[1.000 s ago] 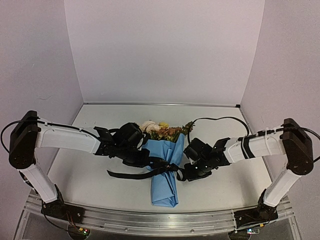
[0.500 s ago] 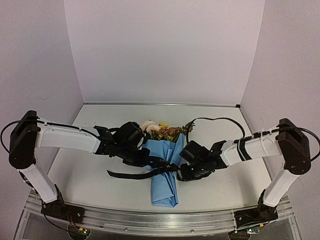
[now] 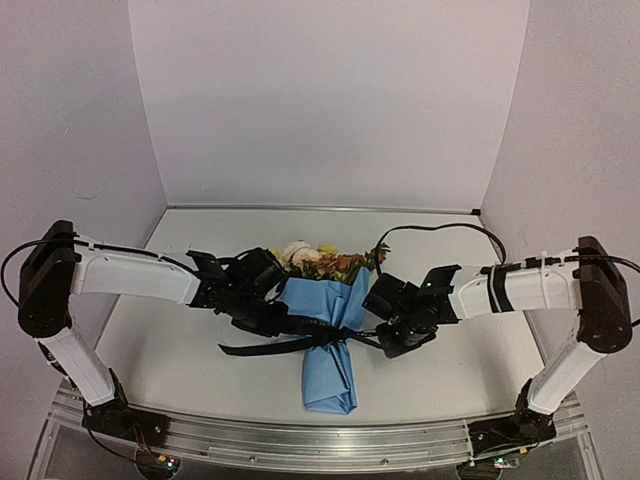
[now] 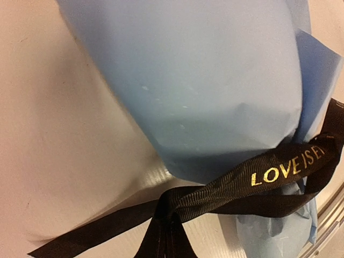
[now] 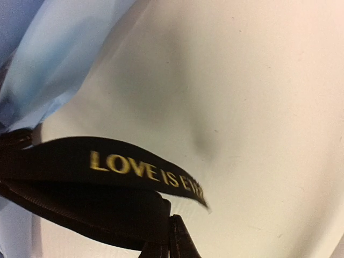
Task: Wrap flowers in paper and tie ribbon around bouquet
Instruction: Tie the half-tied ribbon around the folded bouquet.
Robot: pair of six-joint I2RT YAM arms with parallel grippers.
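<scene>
Ribbon (image 3: 262, 348) crosses the waist of the bouquet (image 3: 330, 375), which lies mid-desk (image 3: 160, 345). Right gripper (image 3: 388, 342) has just brought its jaws together on the ribbon's right tail; left gripper (image 3: 288, 322) keeps its jaws clamped on the left tail. Knot judged ready for tightening.

The left arm (image 3: 130, 272) rises from its base at the near left corner of the table (image 3: 180, 375) and bends at a raised elbow. Its white forearm reaches inward and slightly down toward the middle. The left gripper (image 3: 288, 322) sits low, its jaws pinched together on the ribbon (image 3: 255, 347). The right arm (image 3: 520, 288) mirrors this from the near right corner, with its forearm almost level and its wrist turned inward. The right gripper (image 3: 383, 343) is also low, clamped on another stretch of the ribbon. The two grippers face each other, near but apart.
</scene>
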